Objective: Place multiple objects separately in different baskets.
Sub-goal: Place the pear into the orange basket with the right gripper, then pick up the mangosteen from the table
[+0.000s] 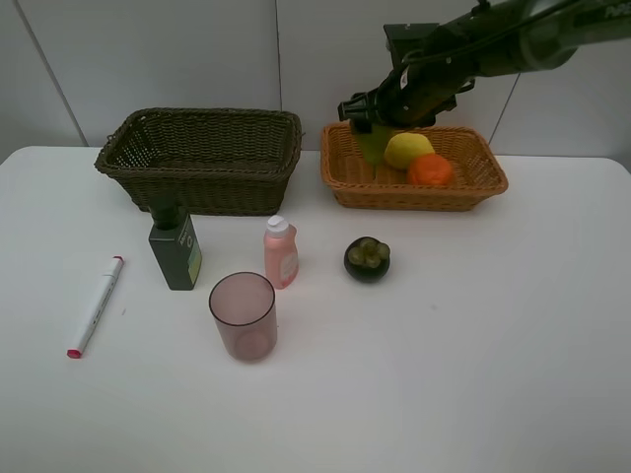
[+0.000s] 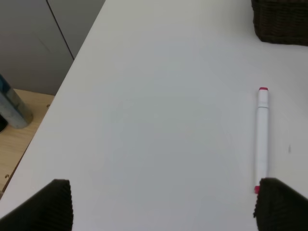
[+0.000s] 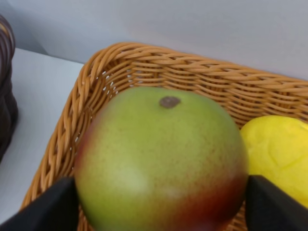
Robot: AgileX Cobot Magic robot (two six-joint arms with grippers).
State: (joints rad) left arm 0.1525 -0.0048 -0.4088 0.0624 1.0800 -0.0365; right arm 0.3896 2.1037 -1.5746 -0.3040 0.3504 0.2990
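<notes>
My right gripper is shut on the green-red mango, holding it just inside the left end of the orange-tan basket. The lemon and orange lie in that basket. The dark olive basket looks empty. On the table stand the dark green bottle, pink bottle and pink cup, beside the mangosteen. The marker lies at the left. My left gripper hangs open above the table near it.
In the left wrist view the table's left edge drops to a wooden floor, where a blue-grey cylinder stands. A corner of the dark basket shows there too. A white wall stands behind both baskets.
</notes>
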